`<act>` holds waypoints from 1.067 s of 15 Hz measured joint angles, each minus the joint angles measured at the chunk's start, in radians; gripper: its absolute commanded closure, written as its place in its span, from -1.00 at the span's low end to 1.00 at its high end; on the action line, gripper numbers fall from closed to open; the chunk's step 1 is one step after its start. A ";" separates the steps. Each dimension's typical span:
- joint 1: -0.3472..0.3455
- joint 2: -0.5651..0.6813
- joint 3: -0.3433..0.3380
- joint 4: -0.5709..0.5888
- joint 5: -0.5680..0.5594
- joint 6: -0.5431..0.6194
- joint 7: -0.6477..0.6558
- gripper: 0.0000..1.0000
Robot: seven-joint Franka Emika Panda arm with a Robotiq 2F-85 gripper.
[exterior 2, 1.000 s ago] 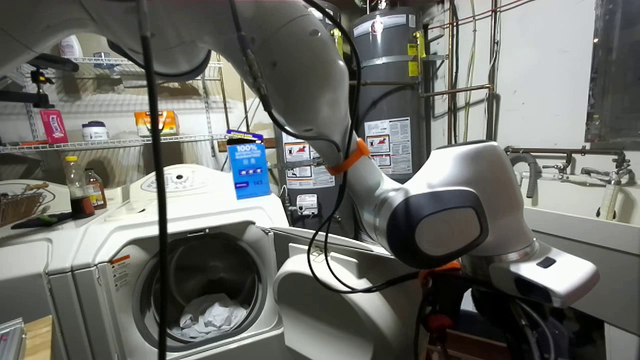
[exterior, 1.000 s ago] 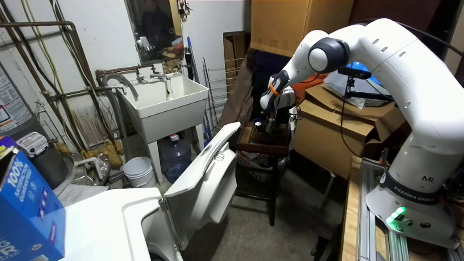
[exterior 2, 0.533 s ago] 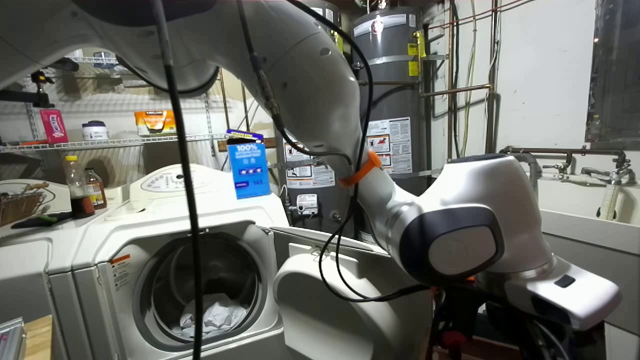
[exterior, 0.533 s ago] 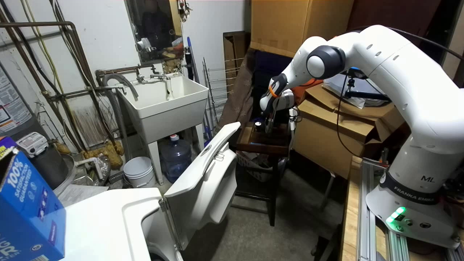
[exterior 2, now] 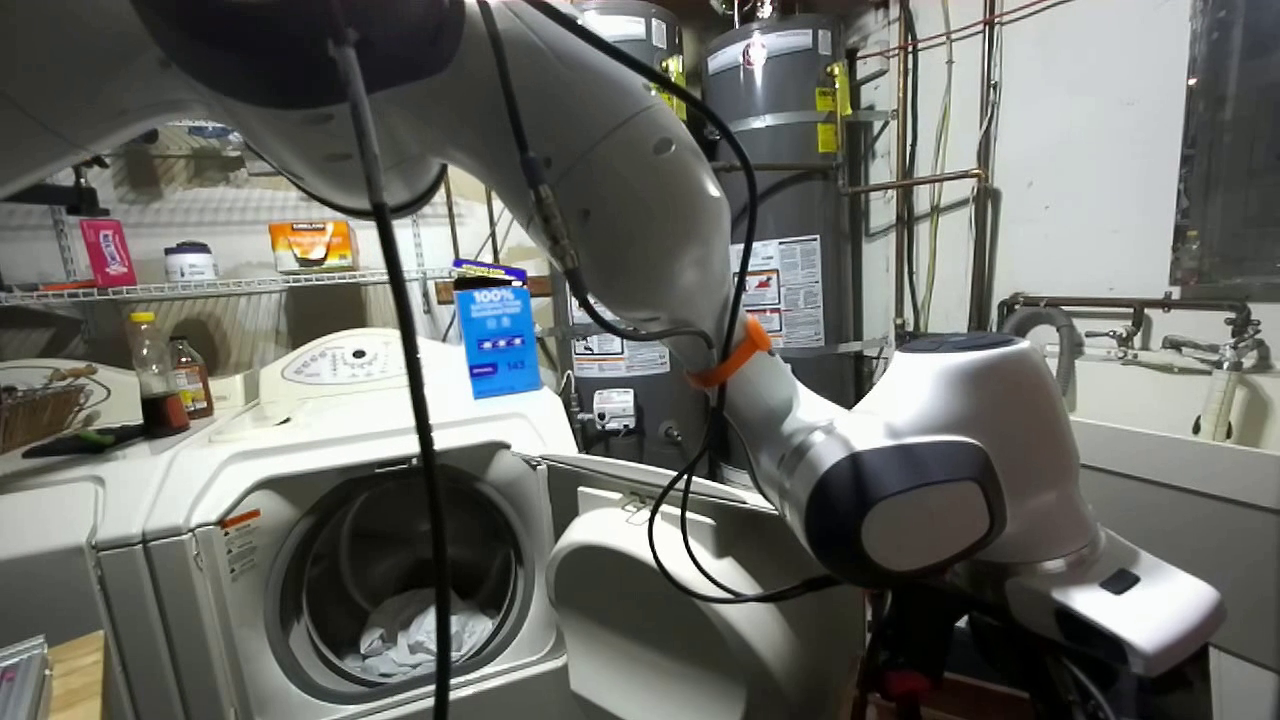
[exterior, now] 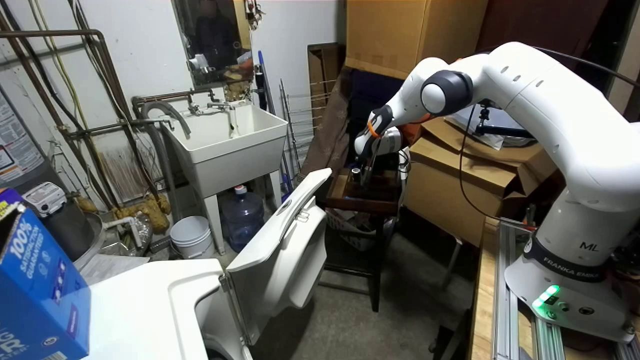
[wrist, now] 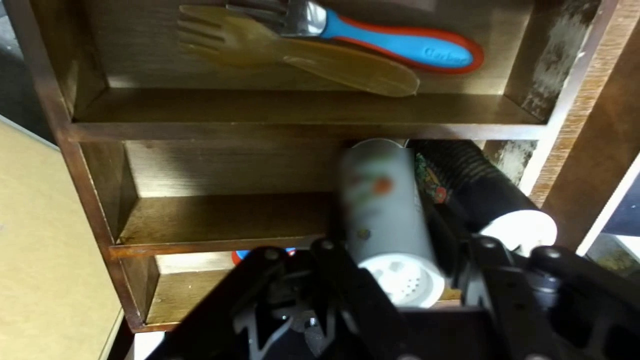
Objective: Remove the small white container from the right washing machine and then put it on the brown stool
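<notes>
Claw (wrist: 395, 245) fingers stand part-way apart, set to the width of the white container (wrist: 387, 220) between them. One finger lies along the left side of the container, one along the right; the container is held. Its perforated lid (wrist: 402, 281) is at the upper end.

Location of the white container: middle compartment of the wooden tray (wrist: 280, 131), toward the right end. Contact between its base and the compartment floor cannot be determined. In an exterior view, the tray forms the top level of the brown stool (exterior: 376, 270), and the claw points down into it.

Tray contents, wrist view:
- Far compartment: one metal fork (wrist: 400, 46) with a blue-and-red handle; one tan fork (wrist: 325, 58). Both lie with the tines to the left.
- Middle compartment: the white container, with a black container (wrist: 480, 187) just to its right. The black container has a white lid (wrist: 525, 229), also at the upper end.
- Near compartment: a blue-and-red item (wrist: 244, 254), largely hidden by the claw.

Other containers:
- Right washing machine (exterior 2: 350, 425), in an exterior view: door (exterior 2: 660, 620) open; crumpled white material (exterior 2: 400, 640) in the drum (exterior 2: 375, 540). A blue box (exterior 2: 498, 340) stands on top, at the right.
- Clear bottle (exterior 2: 150, 360) with a yellow cap, on the left machine (exterior 2: 50, 530): dark liquid in the lower part.
- White basket (exterior: 360, 241), below the tray: contents not identifiable.
</notes>
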 measured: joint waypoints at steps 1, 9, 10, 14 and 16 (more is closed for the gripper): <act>-0.002 0.005 0.002 0.006 0.000 -0.003 0.000 0.60; -0.005 0.029 0.008 0.037 0.001 -0.031 -0.004 -0.92; -0.005 0.029 0.008 0.041 0.001 -0.031 -0.006 -0.98; -0.005 0.004 0.005 0.042 0.001 -0.031 -0.023 -1.00; -0.005 -0.035 0.003 0.025 0.000 -0.030 -0.038 -1.00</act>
